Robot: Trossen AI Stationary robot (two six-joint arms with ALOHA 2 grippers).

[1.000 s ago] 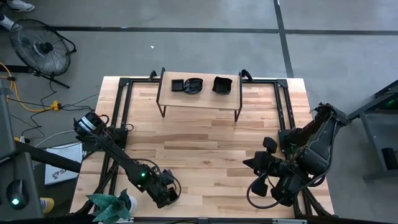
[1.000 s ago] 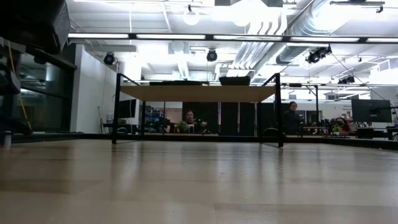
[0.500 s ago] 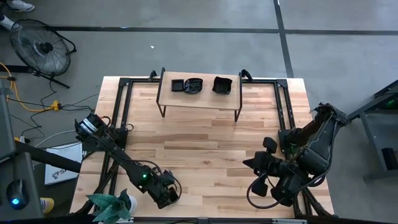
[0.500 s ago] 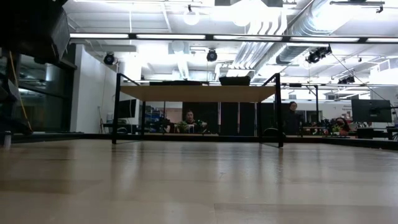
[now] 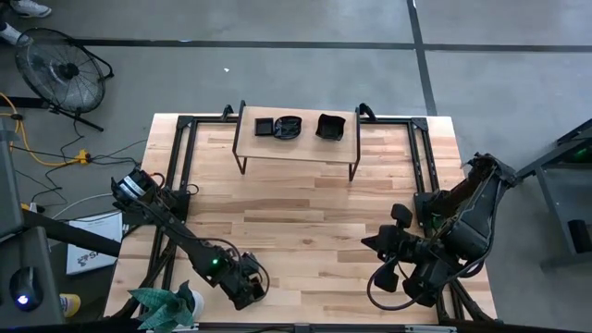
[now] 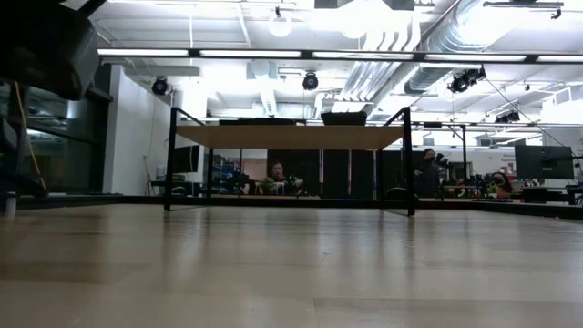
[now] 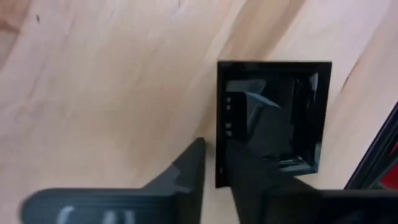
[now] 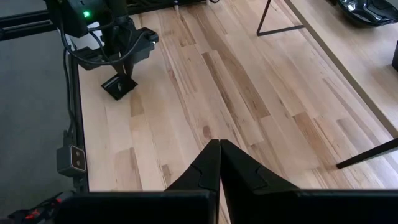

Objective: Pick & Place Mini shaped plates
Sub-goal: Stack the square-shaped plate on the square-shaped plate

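Black and glossy, a square mini plate (image 7: 272, 121) lies flat on the wooden table (image 5: 305, 203), at about 7 o'clock on the tabletop in the high view. The left gripper (image 7: 214, 180) stands directly over it: in the left wrist view one finger (image 7: 186, 177) sits outside the plate's rim on bare wood and the other inside the dish, the two drawn close about that rim. Whether the rim is actually pinched cannot be told, since the plate appears to rest on the wood. The step in hand is judged to be the pick of this plate. Three mini plates (image 5: 289, 127) already sit on the small raised shelf (image 5: 250, 143) at 12 o'clock, which is taken as the placing spot. The next move calls for a firm closure on the thin rim, a straight lift, then a carry toward 12 o'clock clear of the shelf's legs. The right gripper (image 8: 219, 163), fingers pressed together and empty, waits at 4 o'clock. A green plant (image 5: 165, 305) stands just beside the left arm.
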